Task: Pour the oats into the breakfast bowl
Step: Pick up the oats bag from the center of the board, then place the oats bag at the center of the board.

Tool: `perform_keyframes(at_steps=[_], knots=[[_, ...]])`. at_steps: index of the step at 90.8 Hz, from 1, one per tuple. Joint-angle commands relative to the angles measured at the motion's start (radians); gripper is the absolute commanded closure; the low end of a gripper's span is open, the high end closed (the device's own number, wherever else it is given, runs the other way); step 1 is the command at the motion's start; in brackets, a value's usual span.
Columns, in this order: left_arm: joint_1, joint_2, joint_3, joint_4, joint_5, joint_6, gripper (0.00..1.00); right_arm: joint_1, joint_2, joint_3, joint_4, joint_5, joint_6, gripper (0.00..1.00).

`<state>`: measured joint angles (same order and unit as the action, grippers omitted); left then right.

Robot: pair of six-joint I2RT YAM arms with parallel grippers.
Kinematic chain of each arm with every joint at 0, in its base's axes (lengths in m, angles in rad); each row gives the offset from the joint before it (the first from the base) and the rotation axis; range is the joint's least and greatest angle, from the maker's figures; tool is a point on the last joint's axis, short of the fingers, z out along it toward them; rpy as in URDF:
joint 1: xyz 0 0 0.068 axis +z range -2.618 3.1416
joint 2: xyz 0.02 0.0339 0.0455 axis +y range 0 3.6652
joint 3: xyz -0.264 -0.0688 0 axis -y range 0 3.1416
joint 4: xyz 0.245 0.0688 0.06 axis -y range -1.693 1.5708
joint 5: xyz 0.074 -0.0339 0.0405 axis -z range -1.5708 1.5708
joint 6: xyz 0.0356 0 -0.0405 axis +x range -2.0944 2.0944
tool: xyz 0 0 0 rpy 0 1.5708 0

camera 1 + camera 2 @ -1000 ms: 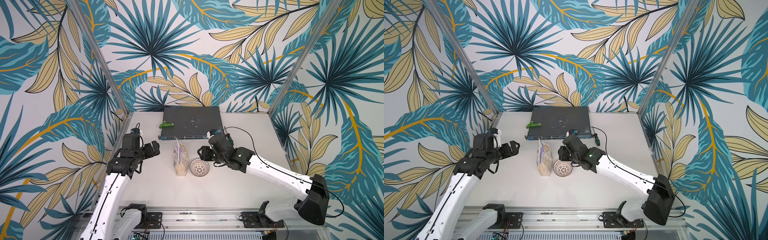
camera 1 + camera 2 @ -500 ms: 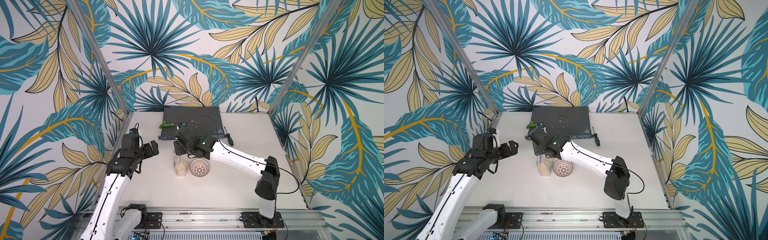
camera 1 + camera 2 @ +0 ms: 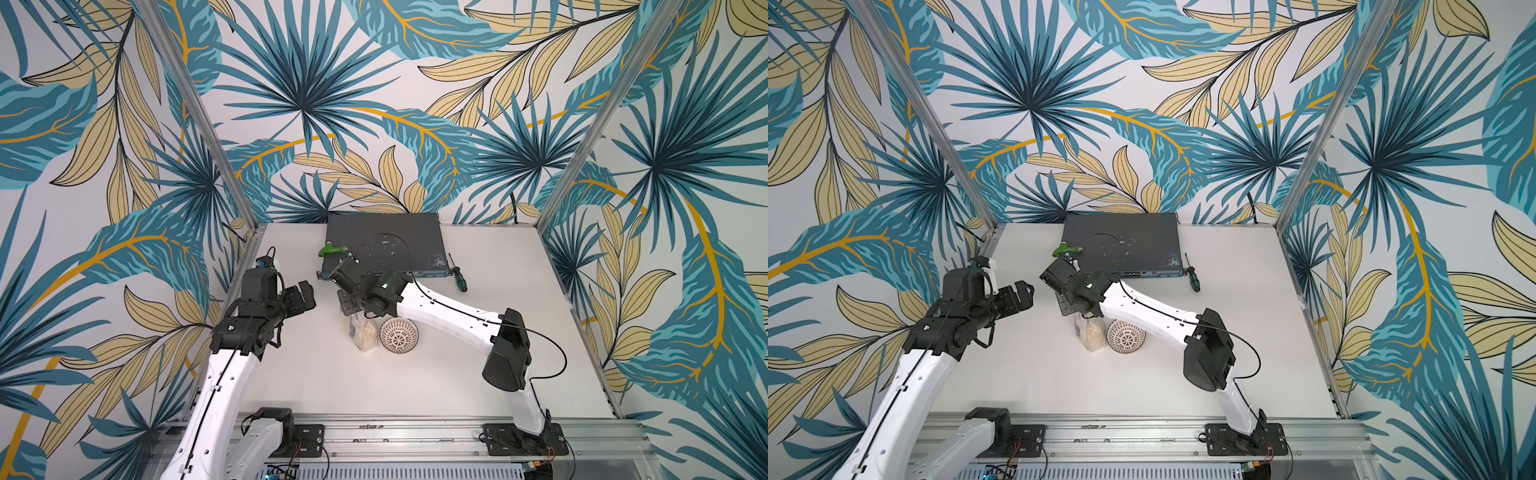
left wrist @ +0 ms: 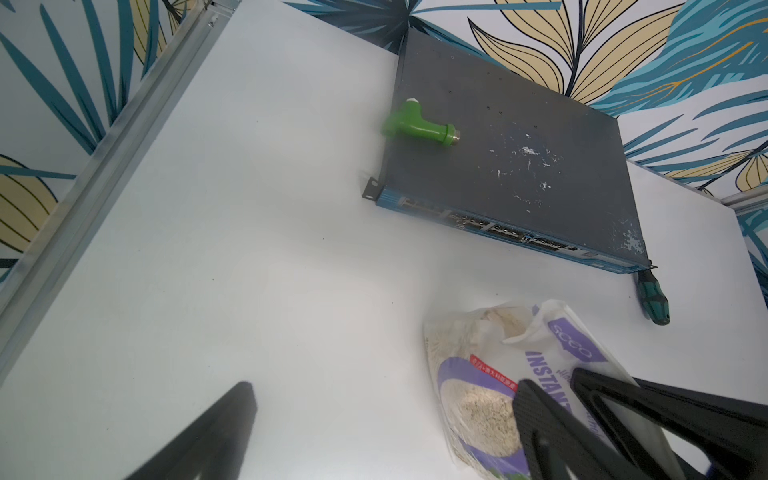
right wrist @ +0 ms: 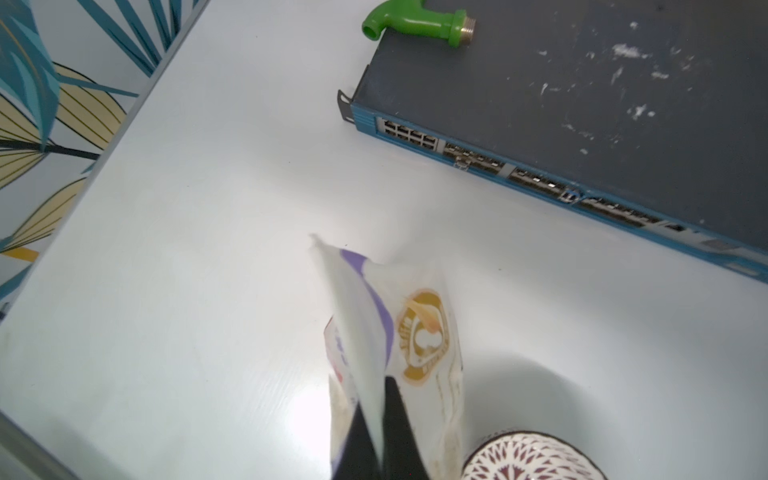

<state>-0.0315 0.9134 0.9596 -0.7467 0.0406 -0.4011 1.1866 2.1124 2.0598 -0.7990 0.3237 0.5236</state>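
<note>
Plastic at the top of the oats bag point(image 5: 419, 332) is pinched flat in the right tool point(image 5: 376, 395), whose two dark fingers point(image 5: 397, 432) lie closed together on that thin flap. The bag is clear and crinkly, with white and purple print and a round gold emblem; pale beige flakes fill its lower part. In both top views it stands upright near the middle of the white surface point(image 3: 415, 386). The right arm point(image 3: 449, 309) is stretched in from the right, with its wrist directly over the bag's top. The bowl point(image 3: 399, 336), small, round and white with a dark lattice pattern inside, sits on the surface just to the right of the bag; whether the two touch cannot be told.

The left tool point(image 3: 305, 293) hangs above the surface to the left of the bag, apart from it, with its fingers spread wide. In the left wrist view the bag shows partly behind one of those fingers.

At the far edge of the surface lies a flat dark network switch point(image 3: 386, 245) with a blue front full of ports. A green pipe fitting point(image 3: 332, 250) rests on its near left corner, overhanging the edge. A screwdriver point(image 3: 458, 277) with a green and black handle lies on the surface just beside the switch's near right corner.
</note>
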Motion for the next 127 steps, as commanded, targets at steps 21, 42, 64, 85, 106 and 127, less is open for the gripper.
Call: perform_keyframes(at_steps=[21,42,64,85,106,127], knots=[[0.010,-0.092,-0.001,-0.013,-0.048,0.011,0.00,0.033,-0.111,0.095,0.171,0.007,-0.089,1.00],[0.011,-0.201,-0.035,0.028,-0.071,0.027,0.00,0.033,-0.180,0.186,0.151,0.180,-0.180,1.00],[0.011,-0.234,-0.053,0.077,0.038,0.064,0.00,0.026,-0.361,0.084,0.048,0.423,-0.235,1.00],[0.011,-0.256,-0.081,0.139,0.152,0.075,0.00,-0.055,-0.714,-0.339,0.124,0.417,-0.184,1.00],[0.010,-0.223,-0.087,0.159,0.225,0.072,0.00,-0.224,-1.048,-0.786,0.225,0.230,-0.049,1.00],[-0.004,-0.164,-0.083,0.174,0.295,0.007,0.00,-0.300,-1.115,-1.035,0.323,0.140,0.083,1.00]])
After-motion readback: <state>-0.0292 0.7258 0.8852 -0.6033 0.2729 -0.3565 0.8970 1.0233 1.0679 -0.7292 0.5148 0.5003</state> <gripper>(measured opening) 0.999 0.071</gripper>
